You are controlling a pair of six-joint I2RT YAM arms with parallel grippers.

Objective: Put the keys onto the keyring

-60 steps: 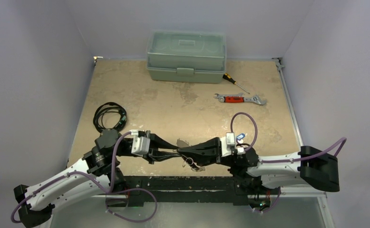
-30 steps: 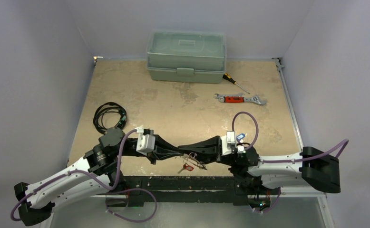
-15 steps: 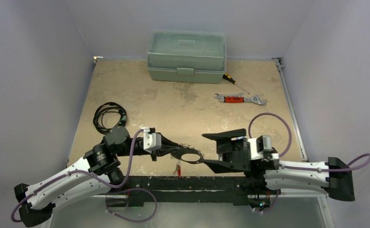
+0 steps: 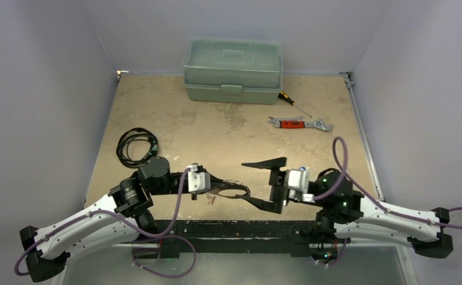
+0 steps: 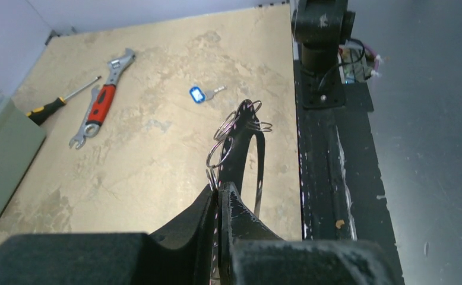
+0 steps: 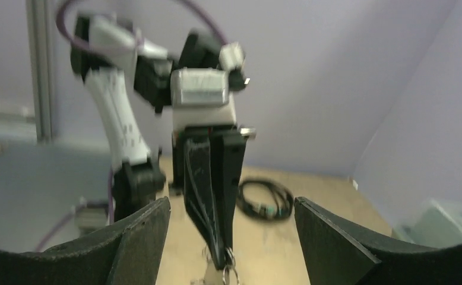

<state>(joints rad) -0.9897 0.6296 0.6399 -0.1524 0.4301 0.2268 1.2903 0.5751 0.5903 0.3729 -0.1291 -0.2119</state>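
My left gripper (image 4: pixel 223 182) is shut on the keyring (image 4: pixel 230 188), a flat black loop with small silver rings on it. In the left wrist view the keyring (image 5: pixel 233 124) sticks out past the pinched fingertips of the left gripper (image 5: pixel 221 189). A small piece (image 4: pixel 211 200) dangles under that gripper, too small to identify. One of the keys, with a blue tag (image 5: pixel 198 94), lies flat on the table beyond the ring. My right gripper (image 4: pixel 244 181) stands open, one finger on each side of the left gripper's tip. The right gripper (image 6: pixel 231 205) holds nothing in its own view.
A green toolbox (image 4: pixel 233 70) stands at the back. A red-handled wrench (image 4: pixel 298 123) and a screwdriver (image 4: pixel 293 103) lie at the back right. A coiled black cable (image 4: pixel 136 145) lies to the left. The black base rail (image 4: pixel 234 228) runs along the near edge.
The right gripper has opened, let go at the keyring and drawn back to the right. The left gripper keeps the keyring and has shifted slightly right.
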